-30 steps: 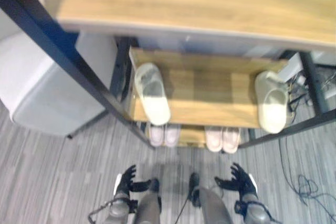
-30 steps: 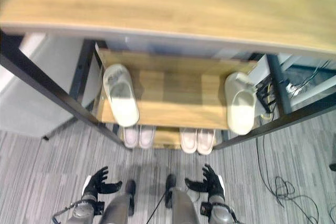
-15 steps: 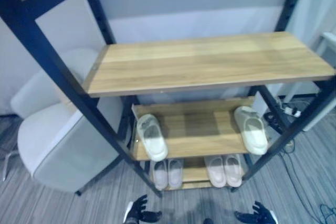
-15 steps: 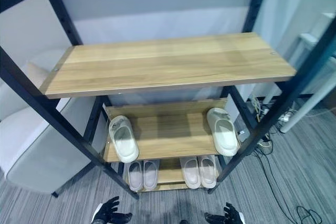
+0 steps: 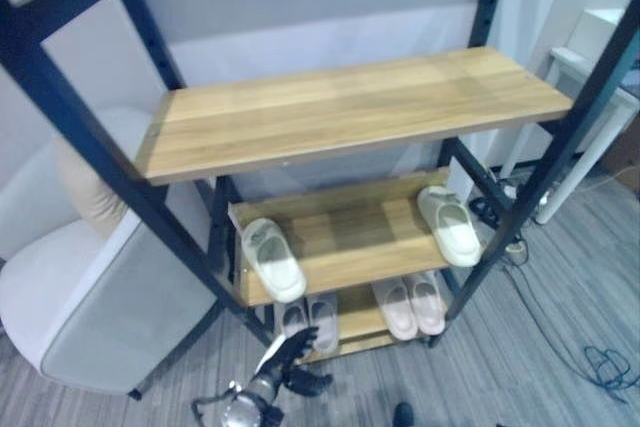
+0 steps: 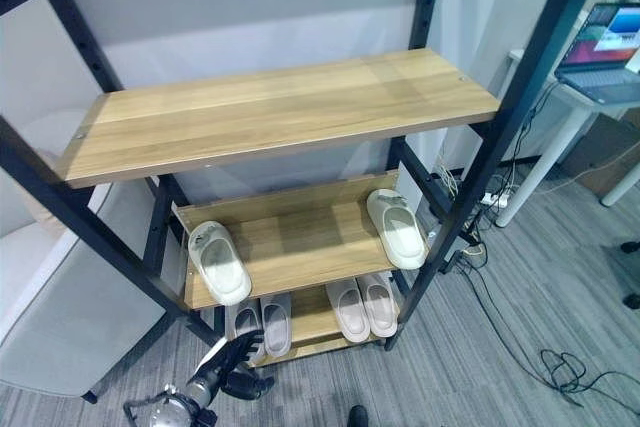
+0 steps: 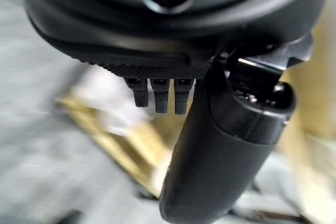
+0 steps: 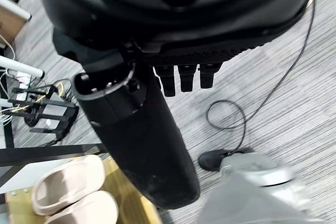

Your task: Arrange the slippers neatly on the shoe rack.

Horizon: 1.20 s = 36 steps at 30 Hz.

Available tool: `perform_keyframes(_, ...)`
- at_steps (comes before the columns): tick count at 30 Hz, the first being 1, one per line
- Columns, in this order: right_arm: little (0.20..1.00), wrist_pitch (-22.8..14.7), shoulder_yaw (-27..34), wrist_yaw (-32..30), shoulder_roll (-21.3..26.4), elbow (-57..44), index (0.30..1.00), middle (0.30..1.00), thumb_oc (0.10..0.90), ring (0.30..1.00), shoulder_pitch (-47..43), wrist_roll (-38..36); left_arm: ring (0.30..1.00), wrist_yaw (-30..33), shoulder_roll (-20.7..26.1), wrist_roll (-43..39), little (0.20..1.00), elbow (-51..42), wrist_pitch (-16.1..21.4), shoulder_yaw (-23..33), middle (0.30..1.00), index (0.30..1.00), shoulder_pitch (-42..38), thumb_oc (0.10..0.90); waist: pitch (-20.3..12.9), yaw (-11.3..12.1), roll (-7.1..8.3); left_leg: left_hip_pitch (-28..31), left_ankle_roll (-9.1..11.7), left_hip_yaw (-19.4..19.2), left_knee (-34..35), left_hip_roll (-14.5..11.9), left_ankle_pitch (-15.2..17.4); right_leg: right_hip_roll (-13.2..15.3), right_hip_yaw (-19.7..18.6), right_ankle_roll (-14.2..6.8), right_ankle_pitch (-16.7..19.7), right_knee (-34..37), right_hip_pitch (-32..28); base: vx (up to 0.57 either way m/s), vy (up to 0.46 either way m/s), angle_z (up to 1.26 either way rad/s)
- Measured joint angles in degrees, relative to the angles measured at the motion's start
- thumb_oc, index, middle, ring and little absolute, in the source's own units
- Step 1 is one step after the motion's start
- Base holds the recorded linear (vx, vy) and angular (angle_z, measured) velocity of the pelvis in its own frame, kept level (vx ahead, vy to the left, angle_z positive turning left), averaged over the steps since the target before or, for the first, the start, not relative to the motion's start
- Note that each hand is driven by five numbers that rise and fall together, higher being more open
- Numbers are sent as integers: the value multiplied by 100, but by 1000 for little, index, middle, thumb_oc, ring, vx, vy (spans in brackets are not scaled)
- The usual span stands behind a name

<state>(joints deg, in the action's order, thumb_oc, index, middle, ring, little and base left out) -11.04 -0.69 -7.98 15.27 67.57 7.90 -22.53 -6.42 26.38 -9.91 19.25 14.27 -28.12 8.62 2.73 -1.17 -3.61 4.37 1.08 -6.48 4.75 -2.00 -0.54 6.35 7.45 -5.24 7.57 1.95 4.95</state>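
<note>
Slippers: two pale ones [image 6: 220, 262] [image 6: 397, 229] split at middle-shelf ends, unpaired; left hand [image 6: 228, 361] open, empty, near bottom shelf; right hand [image 8: 157, 124] open

To the left of the rack we see a pale grey chair [image 5: 90, 317] with a beige cushion [image 5: 88, 202] against its back — it stands on the striped grey carpet [image 6: 520, 367]. A plain light wall [image 6: 250, 17] runs behind. At the right stands a white table [image 6: 575, 97] with an open laptop [image 6: 612, 42] on it — and below, near the rack's right post, we make out a power strip [image 6: 470, 247] amid cables.
</note>
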Motion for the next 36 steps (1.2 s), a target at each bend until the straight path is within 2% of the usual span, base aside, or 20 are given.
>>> perform_keyframes(2, 900, 45, 4, 41, 131, 11, 900, 900, 800, 900, 9, 4, 900, -371, -50, -353, 900, -273, 18, 31, 900, 900, -117, 800, 5, -1, -74, 31, 7, 45, 16, 10, 16, -43, 12, 36, 40, 142, -109, 26, -107, 8)
perform_keyframes(4, 900, 107, -2, 124, 205, 14, 900, 900, 800, 900, -127, 127, 900, -708, 4, -599, 900, -401, -213, -27, 900, 900, -246, 800, -12, -37, -156, 65, -2, 40, 16, -29, 60, -71, 13, 42, 100, 306, -210, 26, -95, -2)
perform_keyframes(7, 900, 149, -24, 176, 235, 16, 900, 900, 800, 900, -156, 231, 900, -1051, 16, -1089, 900, -503, -455, -140, 900, 900, -301, 800, -11, -36, -155, 69, 55, 50, 15, -69, 44, -120, 19, 43, 97, 306, -219, 18, -114, 0)
perform_keyframes(8, 900, 160, -67, 202, 240, 17, 900, 900, 800, 900, -133, 261, 900, -1079, 89, -1255, 900, -687, -624, -214, 900, 900, -305, 800, -21, -40, -161, 60, 69, 63, 16, -73, 47, -128, 28, 51, 88, 343, -219, 11, -71, 7)
perform_keyframes(10, 900, 233, -86, 250, 237, 24, 900, 900, 800, 900, -76, 438, 900, -1272, 246, -1457, 900, -1135, -684, -362, 900, 900, -330, 800, -15, -44, -112, 67, 72, 90, 8, -94, 42, -139, 62, 59, 83, 307, -232, 10, -69, 7)
perform_keyframes(11, 900, 246, -101, 248, 226, 24, 900, 900, 800, 900, -51, 440, 900, -1281, 222, -1448, 900, -1180, -690, -392, 900, 900, -407, 800, -44, -41, -148, 71, 72, 99, -4, -92, 42, -136, 70, 59, 82, 306, -234, 2, -21, 4)
perform_keyframes(12, 900, 265, -92, 252, 193, 39, 900, 900, 800, 900, -39, 440, 900, -1274, 171, -1449, 900, -1203, -689, -407, 900, 900, -517, 800, -15, -38, -88, 54, 77, 114, 15, -84, 39, -132, 80, 59, 81, 307, -238, 28, -51, 4)
perform_keyframes(14, 900, 278, -92, 252, 147, 40, 900, 900, 800, 900, -27, 440, 900, -1249, 120, -1450, 900, -1208, -678, -405, 900, 900, -633, 800, -44, -33, -112, 58, 79, 116, 16, -80, 38, -130, 82, 59, 82, 305, -244, 11, -41, 4)
perform_keyframes(15, 900, 275, -190, 254, 46, 31, 900, 900, 800, 900, 46, 440, 900, -1078, 21, -1369, 900, -1201, -700, -420, 900, 900, -942, 800, -58, -130, -104, 43, 39, 149, 16, -87, 62, -126, 116, 60, 81, 315, -248, -3, -33, 14)
perform_keyframes(21, 900, 280, -288, 248, -30, 11, 900, 900, 800, 900, 145, 446, 900, -491, -151, -1112, 900, -1332, -611, -221, 900, 900, -1886, 800, -82, -306, -120, 4, 84, 204, 15, -77, 6, -92, 158, 60, 81, 306, -236, 6, -11, 5)
perform_keyframes(23, 900, 279, -283, 246, -33, 13, 900, 900, 800, 900, 171, 445, 900, -277, -199, -779, 900, -1375, -526, -90, 900, 900, -1962, 800, -98, -342, -144, 8, 81, 195, 15, -77, 10, -96, 150, 65, 77, 328, -233, 0, 0, 0)
perform_keyframes(31, 900, 270, -212, 246, -54, 24, 900, 900, 800, 900, 231, 442, 900, 534, -102, 1366, 900, -1296, -505, 401, 900, 900, -2057, 800, -112, -321, -161, -15, 76, 159, 15, -56, 17, -101, 119, 68, 80, 343, -194, 16, -3, -2)
perform_keyframes(32, 900, 265, -180, 248, -75, 41, 900, 900, 800, 900, 243, 443, 900, 749, 13, 2007, 900, -1278, -500, 643, 900, 900, -2056, 800, -116, -322, -157, -15, 80, 119, 15, -59, 27, -107, 86, 69, 86, 343, -173, 23, -6, -11)
perform_keyframes(36, 900, 265, -190, 248, -91, 68, 900, 900, 800, 900, 343, 447, 900, 1408, 136, 3014, 900, -1190, -501, 1159, 900, 900, -2059, 800, -127, -315, -151, -26, 76, 96, 15, -47, 31, -105, 61, 71, 94, 319, -149, 2, 2, -4)
